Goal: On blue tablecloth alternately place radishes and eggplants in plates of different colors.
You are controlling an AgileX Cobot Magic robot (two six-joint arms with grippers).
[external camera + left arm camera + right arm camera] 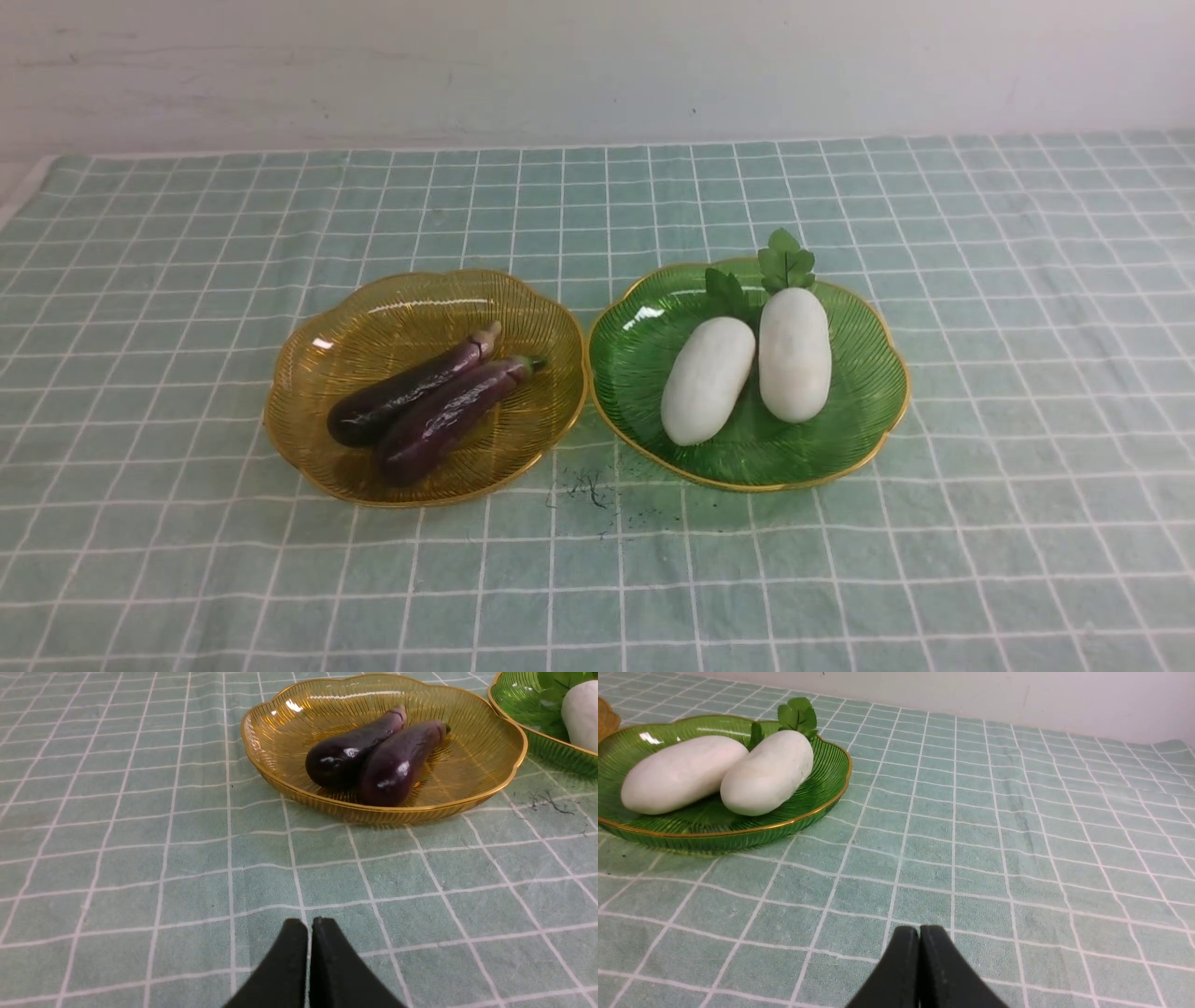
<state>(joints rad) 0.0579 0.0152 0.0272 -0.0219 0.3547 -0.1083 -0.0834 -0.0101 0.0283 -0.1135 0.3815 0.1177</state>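
Observation:
Two dark purple eggplants (411,392) (453,415) lie side by side in the amber-yellow plate (308,369) at centre left of the blue tablecloth (187,579). Two white radishes (707,380) (794,353) with green leafy tops lie in the green plate (868,411) to its right. In the left wrist view my left gripper (310,924) is shut and empty over bare cloth, well short of the yellow plate (486,772) and the eggplants (348,753). In the right wrist view my right gripper (919,931) is shut and empty, apart from the green plate (826,793) and radishes (766,772). Neither arm shows in the front view.
A pale wall (597,65) runs along the table's far edge. A small dark scribble mark (588,487) stains the cloth just in front of the gap between the plates. The cloth's left edge (23,191) shows at the far left.

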